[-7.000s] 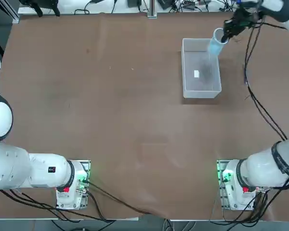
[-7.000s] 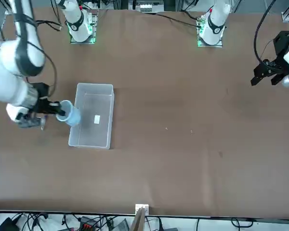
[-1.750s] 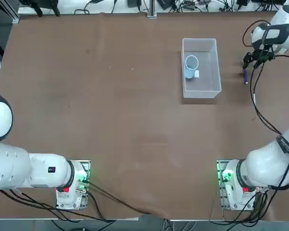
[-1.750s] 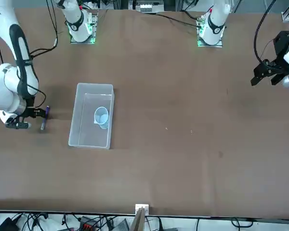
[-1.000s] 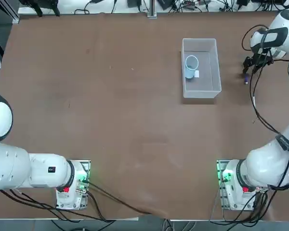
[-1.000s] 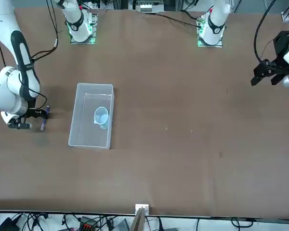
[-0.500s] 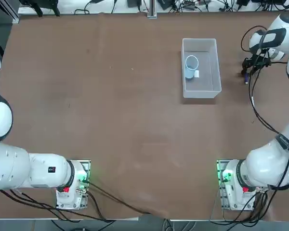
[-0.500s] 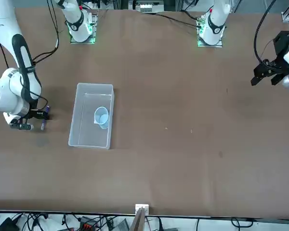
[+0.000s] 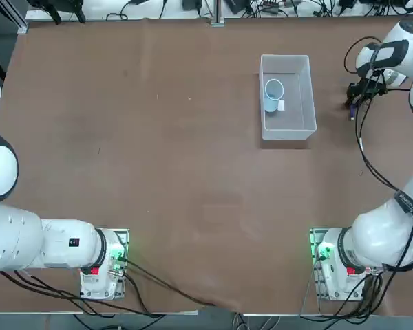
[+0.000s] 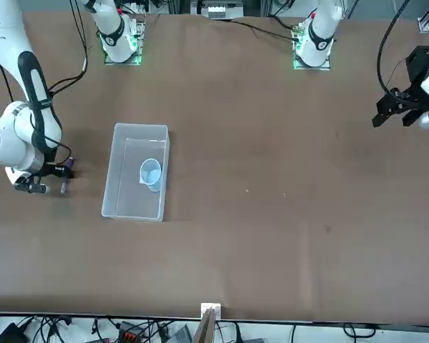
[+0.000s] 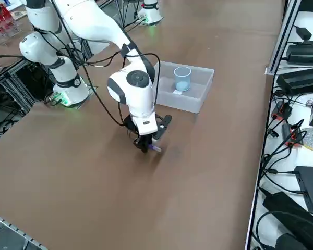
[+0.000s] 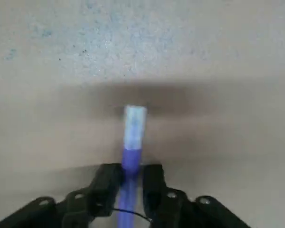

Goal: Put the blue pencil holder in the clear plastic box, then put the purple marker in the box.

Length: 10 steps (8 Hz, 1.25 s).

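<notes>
The purple marker (image 12: 132, 137) lies on the brown table with its whitish tip pointing away from the wrist. My right gripper (image 12: 129, 178) is down over it, and both black fingers (image 12: 107, 183) press against its sides. The marker (image 9: 352, 111) is at the table's far right, right of the clear plastic box (image 9: 304, 91). In the front view the gripper (image 10: 48, 179) holds the marker (image 10: 65, 176) just beside the box (image 10: 121, 204). The blue pencil holder (image 9: 272, 94) lies inside the box, also seen as a pale blue cup (image 11: 182, 78) in the right side view.
Black cables (image 9: 372, 151) trail from the right arm across the table's right side. The table edge (image 11: 258, 104) runs close behind the gripper, with power supplies and cords (image 11: 302, 57) beyond it. Bare brown tabletop (image 9: 158, 137) spreads left of the box.
The right gripper's fingers have drawn together onto the purple marker. The arm has settled slightly toward it; the box and pencil holder have not moved.
</notes>
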### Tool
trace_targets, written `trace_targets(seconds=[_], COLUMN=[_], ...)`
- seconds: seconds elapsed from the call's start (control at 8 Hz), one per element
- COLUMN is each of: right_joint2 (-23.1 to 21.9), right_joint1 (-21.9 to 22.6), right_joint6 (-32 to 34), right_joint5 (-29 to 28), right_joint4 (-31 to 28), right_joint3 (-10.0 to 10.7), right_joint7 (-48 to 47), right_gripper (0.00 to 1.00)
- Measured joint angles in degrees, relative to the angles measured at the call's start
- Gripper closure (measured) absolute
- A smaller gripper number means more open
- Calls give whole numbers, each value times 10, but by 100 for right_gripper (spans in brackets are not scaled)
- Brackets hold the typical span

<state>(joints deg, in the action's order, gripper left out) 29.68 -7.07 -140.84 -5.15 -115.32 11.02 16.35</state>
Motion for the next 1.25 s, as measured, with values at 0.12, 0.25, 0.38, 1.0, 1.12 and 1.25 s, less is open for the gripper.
trace_targets(seconds=[0.12, 0.25, 0.38, 1.0, 1.12, 1.25], right_joint2=[-1, -1, -1, -34, -57, -83], right_joint1=[0, 0, 0, 1, 2, 4], right_joint6=[0, 0, 0, 31, 59, 93], right_joint5=[0, 0, 0, 0, 0, 0], right_joint4=[0, 0, 0, 15, 23, 35], right_joint3=[-1, -1, -1, -1, -1, -1], right_joint7=[-1, -1, -1, 0, 0, 0], right_gripper=[85, 85, 85, 85, 85, 85])
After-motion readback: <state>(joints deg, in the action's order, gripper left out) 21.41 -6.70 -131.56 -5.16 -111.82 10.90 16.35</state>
